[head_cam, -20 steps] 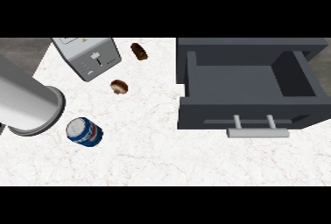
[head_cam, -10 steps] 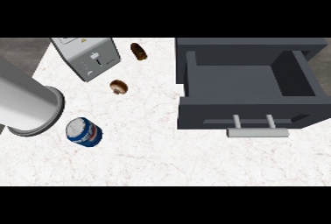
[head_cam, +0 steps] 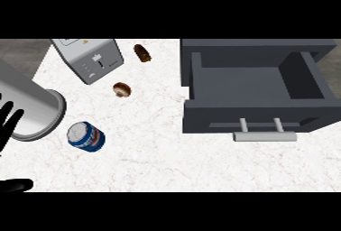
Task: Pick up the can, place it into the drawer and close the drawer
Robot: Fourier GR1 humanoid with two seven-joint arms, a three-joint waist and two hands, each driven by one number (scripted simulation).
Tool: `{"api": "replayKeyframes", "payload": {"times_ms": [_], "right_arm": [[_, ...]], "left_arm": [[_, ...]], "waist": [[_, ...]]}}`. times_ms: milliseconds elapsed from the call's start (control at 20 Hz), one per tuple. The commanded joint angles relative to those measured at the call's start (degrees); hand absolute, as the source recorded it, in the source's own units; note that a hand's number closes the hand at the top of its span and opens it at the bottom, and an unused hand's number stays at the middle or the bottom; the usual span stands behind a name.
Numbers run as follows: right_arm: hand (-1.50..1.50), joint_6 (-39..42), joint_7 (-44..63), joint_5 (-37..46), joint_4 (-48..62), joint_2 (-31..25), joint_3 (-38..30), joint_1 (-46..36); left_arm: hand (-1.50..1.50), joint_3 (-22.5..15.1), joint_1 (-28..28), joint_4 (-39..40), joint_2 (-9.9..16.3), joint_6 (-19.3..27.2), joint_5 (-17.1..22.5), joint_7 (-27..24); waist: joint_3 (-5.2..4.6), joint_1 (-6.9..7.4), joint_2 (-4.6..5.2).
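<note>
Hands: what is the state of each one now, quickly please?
Left hand: open, fingers straight, holding nothing, at the view's left edge.
Right hand: not in view.

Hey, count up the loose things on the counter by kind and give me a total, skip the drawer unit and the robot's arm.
Cans: 1, the blue and white can
Mushrooms: 1, nearer the can
Other brown items: 1, near the back
Toasters: 1, the grey toaster
Grey cylinders: 1, standing at the left
Total: 5
</note>
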Motion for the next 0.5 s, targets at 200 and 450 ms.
{"api": "replayKeyframes", "payload": {"times_ms": [200, 450], "right_arm": [[-1.5, 4.51, 0.72, -0.68, -1.83, 1.51, -2.33, 2.98], [-1.5, 4.56, -0.25, 1.54, -2.47, 5.84, -2.04, 2.67]], "left_arm": [[-1.5, -1.88, -1.75, 11.14, -2.33, -0.73, -5.03, -7.46], [-1.5, -5.08, -1.91, 14.4, -4.55, 0.39, -9.82, -11.73]], "waist": [[-0.02, -0.01, -0.01], [-0.02, 0.09, -0.01]]}}
